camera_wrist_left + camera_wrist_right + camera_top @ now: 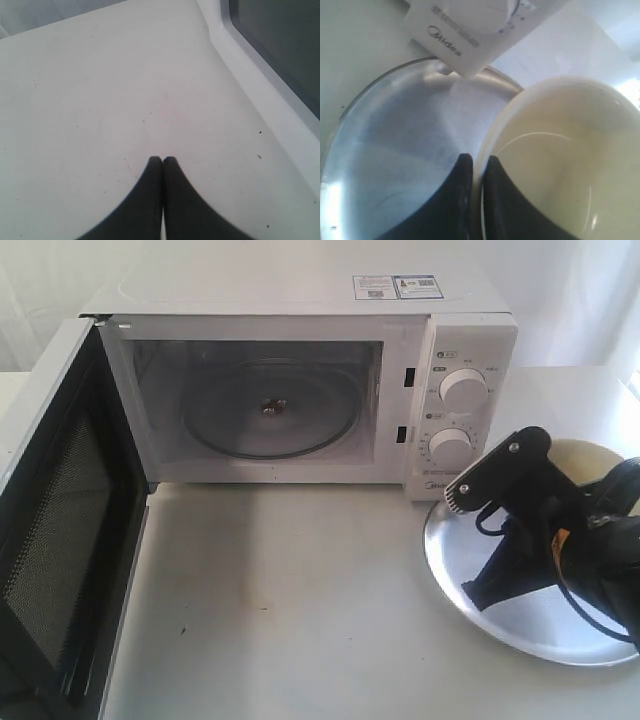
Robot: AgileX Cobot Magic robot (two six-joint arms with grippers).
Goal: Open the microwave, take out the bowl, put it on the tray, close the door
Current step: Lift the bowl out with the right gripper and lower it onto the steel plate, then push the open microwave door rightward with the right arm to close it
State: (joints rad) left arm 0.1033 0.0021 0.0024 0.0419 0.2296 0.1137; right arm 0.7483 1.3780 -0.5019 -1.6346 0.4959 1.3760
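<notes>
R jaws astride bowl [560, 165] rim

Exterior faces microwave [280, 290] front; right wrist hugs tray [395, 150] (shared).

The arm [545, 540] hid most of the bowl [590, 455] at right. The door [60, 530] was cut off at lower left. Print around the dials [463, 386] was too small to read.

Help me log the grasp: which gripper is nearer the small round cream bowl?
Right. The right gripper holds the cream bowl above the shiny metal tray; the left gripper is away, over table beside the white microwave door.
</notes>
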